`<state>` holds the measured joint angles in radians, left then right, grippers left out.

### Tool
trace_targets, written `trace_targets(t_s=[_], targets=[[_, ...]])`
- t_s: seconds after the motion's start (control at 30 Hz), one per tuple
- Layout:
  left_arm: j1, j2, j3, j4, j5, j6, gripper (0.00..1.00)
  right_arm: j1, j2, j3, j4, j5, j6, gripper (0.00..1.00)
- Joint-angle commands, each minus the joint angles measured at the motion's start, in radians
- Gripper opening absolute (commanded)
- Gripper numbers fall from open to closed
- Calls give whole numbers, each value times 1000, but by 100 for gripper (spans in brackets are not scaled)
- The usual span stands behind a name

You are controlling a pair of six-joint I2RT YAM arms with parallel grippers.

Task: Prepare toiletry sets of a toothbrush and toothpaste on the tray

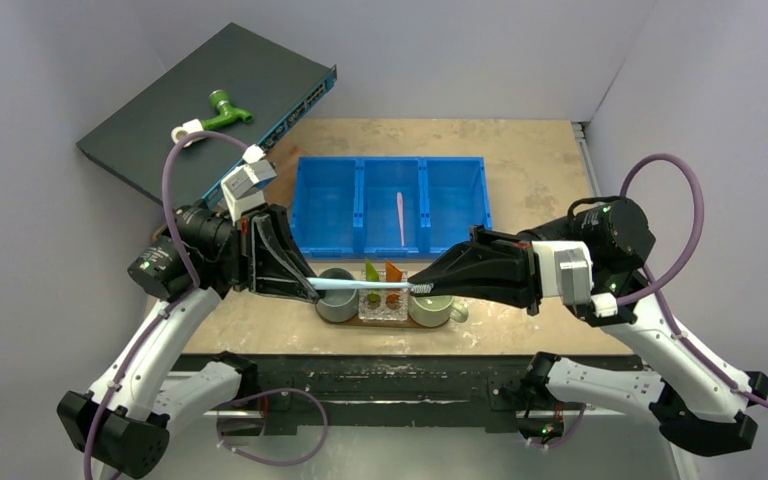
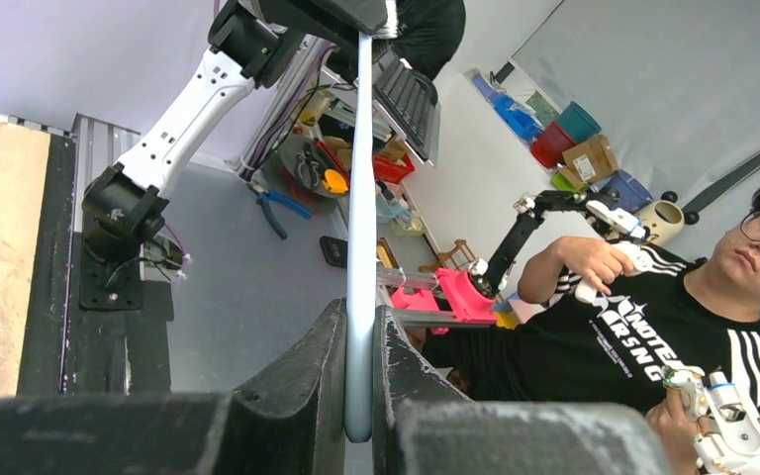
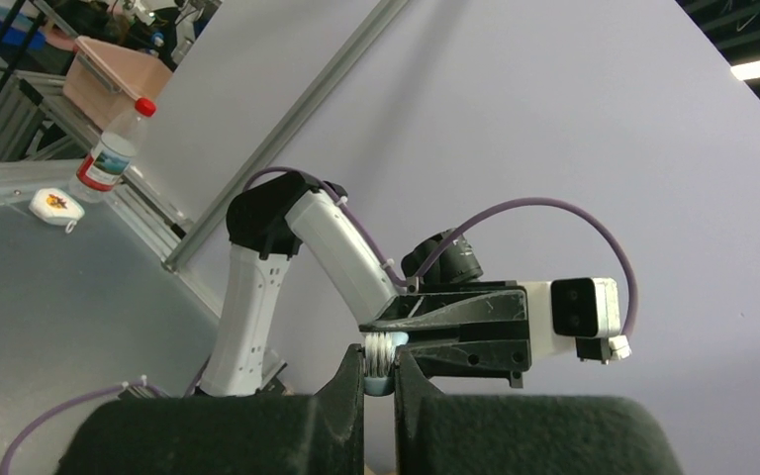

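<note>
From above, the left gripper [image 1: 312, 285] and the right gripper [image 1: 422, 286] face each other tip to tip, and the pale blue toothbrush [image 1: 365, 284] lies level between them. Its handle end is pinched in the left jaws and its bristle end in the right jaws. Directly under that span sit a lime-green tube [image 1: 371, 270] and an orange tube [image 1: 393, 271], upright in a clear holder [image 1: 383, 305]. A mug [image 1: 338, 303] stands beneath the left jaws and a second mug [image 1: 428, 310] beneath the right, all on the dark tray [image 1: 385, 323]. Beyond both jaws, the pink toothbrush [image 1: 400, 215] lies in the middle compartment of the blue bin [image 1: 360, 160]. In the left wrist view the two dark fingers [image 2: 297, 381] are clamped on the handle, which runs straight out from them to the other gripper at the top of the frame. In the right wrist view the jaws are closed on the brush head. White bristles show just past the fingertips, and the left gripper is close beyond them.
</note>
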<state>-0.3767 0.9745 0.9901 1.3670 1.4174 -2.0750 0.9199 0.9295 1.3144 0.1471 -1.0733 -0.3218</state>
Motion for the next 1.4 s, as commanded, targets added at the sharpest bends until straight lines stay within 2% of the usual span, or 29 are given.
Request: trace_targets(t_s=[0.0, 0.17, 0.3, 0.73, 0.9, 0.97, 1.03, 1.07, 1.17, 1.2, 1.23, 1.37], targets=[[-8, -10, -4, 57, 0, 22, 2, -3, 2, 31, 28, -30, 31, 0], [-8, -4, -8, 48, 2, 26, 26, -3, -1, 30, 20, -34, 34, 0], [-8, -6, -6, 24, 7, 42, 40, -3, -4, 33, -5, -30, 23, 0], [-8, -28, -12, -219, 23, 210, 45, -3, -44, 17, -79, 48, 23, 0], [-2, -31, -9, -384, 19, 323, 45, -3, -51, 26, -145, 92, 33, 0], [4, -40, -5, -489, 13, 395, 45, -3, -53, 28, -176, 111, 42, 0], [10, -60, 9, -679, 5, 534, 45, -3, -57, 29, -197, 140, 54, 0], [10, -74, 27, -828, -1, 651, 45, -3, -59, 30, -208, 154, 59, 0], [10, -94, 163, -1522, -53, 1151, 46, -3, -64, 34, -244, 182, 73, 0], [10, -83, 222, -1695, -78, 1279, 46, -3, -65, 35, -255, 194, 78, 0], [10, -77, 251, -1771, -85, 1329, 47, -3, -64, 37, -266, 209, 84, 0], [10, -80, 252, -1790, -126, 1334, 46, -3, -57, 55, -330, 273, 114, 0]])
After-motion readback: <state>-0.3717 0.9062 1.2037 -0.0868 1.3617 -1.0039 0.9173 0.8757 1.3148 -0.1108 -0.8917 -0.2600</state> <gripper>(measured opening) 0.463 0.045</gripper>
